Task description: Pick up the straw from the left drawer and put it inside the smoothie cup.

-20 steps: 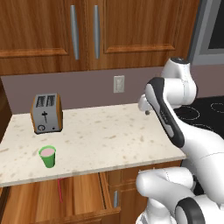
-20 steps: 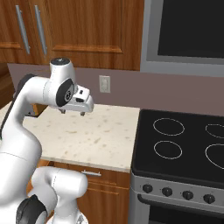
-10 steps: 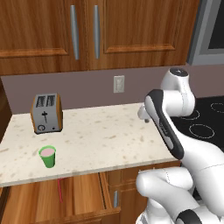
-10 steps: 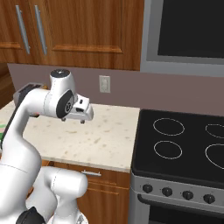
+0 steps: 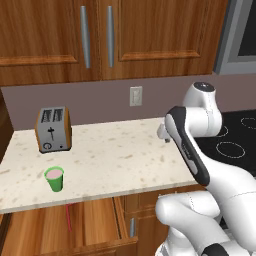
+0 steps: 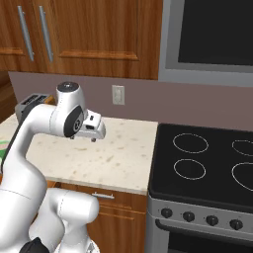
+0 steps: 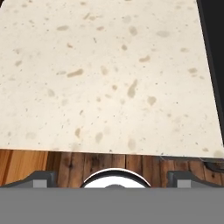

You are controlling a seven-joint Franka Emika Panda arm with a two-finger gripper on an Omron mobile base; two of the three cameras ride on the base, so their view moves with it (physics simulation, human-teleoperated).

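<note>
Spanning the room: a speckled cream countertop [image 5: 115, 160] is running from the left wall to a black stove [image 6: 207, 168], with brown wooden wall cabinets [image 5: 100, 40] hanging above and a grey-mauve backsplash carrying a white outlet [image 5: 135, 95].
Counter edges: the front edge is lying just above the drawers; the right edge is butting against the stove, and in the hand view a dark strip is running down the right side of the cream surface.
Open room: the middle and right of the counter are lying bare, well apart from the toaster [image 5: 53, 129] standing near the back left.
Gripper: the gripper [image 6: 83, 139] is hanging over the right part of the counter, clear of its surface, its jaws standing wide apart and holding nothing; in the hand view the two finger tips [image 7: 41, 178] are sitting far out toward either side.
Arm: the white arm is bending up from the base and reaching over the counter's right end.
Smoothie cup: the smoothie cup [image 5: 54, 178] is standing upright near the front left edge of the counter, showing pink contents inside its green wall.
Left drawer: the left drawer [image 5: 95, 225] is standing pulled out below the counter's front left edge, its wood-grain bottom showing.
Straw: the straw [image 5: 68, 218] is lying on the drawer bottom, running roughly front to back, below and just right of the cup, well apart from the gripper.
</note>
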